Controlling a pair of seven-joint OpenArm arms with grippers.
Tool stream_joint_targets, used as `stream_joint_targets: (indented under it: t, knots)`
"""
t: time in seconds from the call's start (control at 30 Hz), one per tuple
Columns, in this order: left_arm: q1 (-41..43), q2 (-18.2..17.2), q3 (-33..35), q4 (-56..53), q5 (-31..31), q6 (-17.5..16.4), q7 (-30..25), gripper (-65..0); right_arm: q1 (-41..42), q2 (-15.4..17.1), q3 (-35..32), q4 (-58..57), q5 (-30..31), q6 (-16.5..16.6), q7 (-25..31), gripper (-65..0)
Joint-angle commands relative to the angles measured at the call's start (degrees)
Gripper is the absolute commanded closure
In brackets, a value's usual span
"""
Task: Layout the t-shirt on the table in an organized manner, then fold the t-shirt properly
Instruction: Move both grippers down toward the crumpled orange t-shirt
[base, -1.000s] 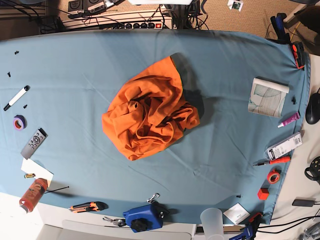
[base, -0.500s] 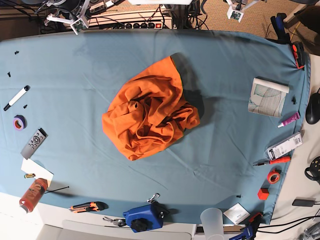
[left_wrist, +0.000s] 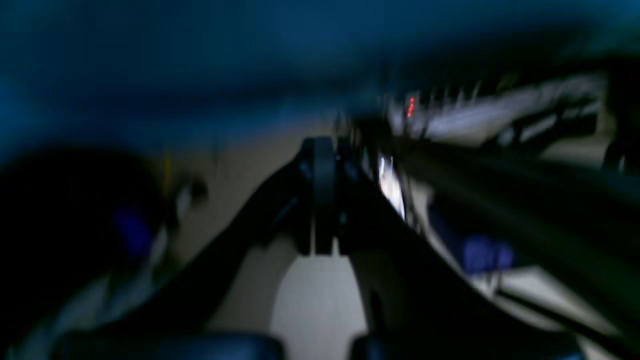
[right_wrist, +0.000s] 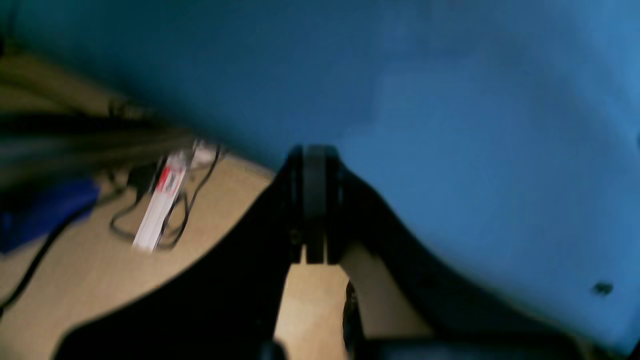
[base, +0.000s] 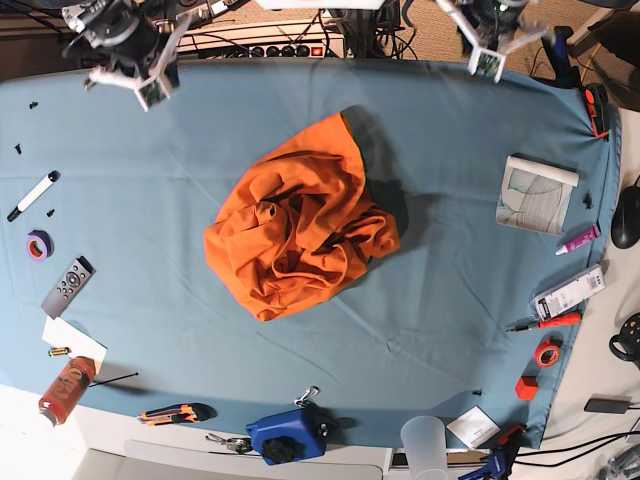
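Teal table (base: 450, 250): both claws (base: 150, 85) (base: 487, 55) hover at its far edge.

Both arms entering base view from far edge, absent a second ago, only partly in half a second ago. Right gripper (base: 150, 88) now reaching out over far left corner of table (base: 120, 300). Left gripper (base: 488, 58) now coming over far right edge. Both wrist views blurring with motion; both sets of jaws pressed together.
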Motion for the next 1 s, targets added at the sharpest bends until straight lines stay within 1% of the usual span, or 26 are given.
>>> stream_joint_targets:
  t: [0.0, 0.07, 0.1, 0.2, 0.37, 0.4, 0.43, 0.5, 0.53, 0.57, 0.6, 0.63, 0.7, 0.77, 0.87, 0.9, 0.97]
  knots:
    - [-0.4, -0.2, -0.1, 1.0, -0.6, -1.2, -1.7, 0.0, 1.0, 0.6, 0.3, 1.0, -0.7, -0.3, 1.1, 0.0]
    - [-3.2, -0.2, 0.0, 1.0, -2.2, -3.3, -3.0, 0.0, 3.9, 0.6, 0.3, 1.0, -1.9, -0.3, 1.1, 0.0]
    - [-4.6, -0.2, 0.0, 1.0, -2.5, -3.7, -4.1, 0.0, 5.2, 0.6, 0.3, 1.0, -2.5, -0.4, 1.1, 0.0]
    - [-9.3, -0.2, 0.0, 1.0, -3.3, -3.6, -6.8, 0.0, 8.3, 0.6, 0.3, 1.0, -5.2, -0.4, 1.1, 0.0]
    - [-15.5, -0.1, 0.0, 1.0, -8.1, -3.8, -7.1, 0.0, 11.0, 0.6, 0.3, 0.9, -9.3, -0.4, 1.9, 0.0]
    - [-16.3, -0.1, 0.0, 1.0, -9.6, -4.4, -7.1, -3.9, 11.0, 0.6, 0.3, 0.9, -9.8, -0.4, 2.6, 0.0]
    - [-17.2, -0.1, 0.0, 1.0, -10.6, -5.9, -7.1, -9.7, 11.0, 0.6, 0.3, 0.9, -10.3, -0.4, 3.2, -1.0]
    - [-18.4, -0.1, 0.0, 1.0, -12.2, -9.4, -8.0, -21.0, 10.9, 0.6, 0.3, 0.9, -10.7, -0.4, 3.5, -13.3]
    - [-18.7, -0.1, 0.0, 1.0, -12.4, -10.6, -9.0, -25.3, 10.9, 0.6, 0.3, 0.9, -10.7, -0.4, 3.5, -18.5]
    - [-19.1, -0.1, 0.0, 1.0, -12.8, -11.2, -9.8, -27.8, 10.9, 0.6, 0.3, 0.9, -10.7, -0.4, 3.5, -21.9]
    - [-19.5, -0.1, 0.1, 1.0, -13.4, -11.1, -10.1, -28.4, 10.9, 0.6, 0.3, 0.9, -10.7, -0.4, 3.5, -22.7]
    - [-19.9, -0.1, 0.6, 1.0, -13.8, -10.2, -10.0, -28.4, 11.1, 0.6, 0.3, 0.9, -10.7, -0.4, 3.5, -22.7]
    - [-20.7, -0.1, 2.9, 1.0, -13.8, -7.3, -9.5, -28.3, 11.8, 0.6, 0.3, 0.9, -10.7, -0.7, 3.3, -22.7]
    - [-22.0, -0.1, 6.8, 1.0, -13.8, -4.7, -8.2, -28.4, 13.1, 0.6, 0.3, 0.9, -10.8, -1.7, 2.4, -22.7]
    - [-24.5, 0.1, 13.2, -3.1, -13.6, -4.3, -7.5, -28.4, 15.3, 0.6, 0.3, 0.9, -11.9, -3.0, 1.7, -22.7]
    - [-25.6, 0.3, 15.1, -5.2, -13.3, -3.6, -7.5, -28.4, 15.8, 0.6, 0.3, 0.8, -12.9, -3.0, 1.7, -22.7]
    - [-27.7, 1.0, 18.2, -9.5, -11.5, 0.2, -7.4, -28.4, 16.3, 0.6, 0.3, 0.7, -15.2, -3.3, 1.7, -22.7]
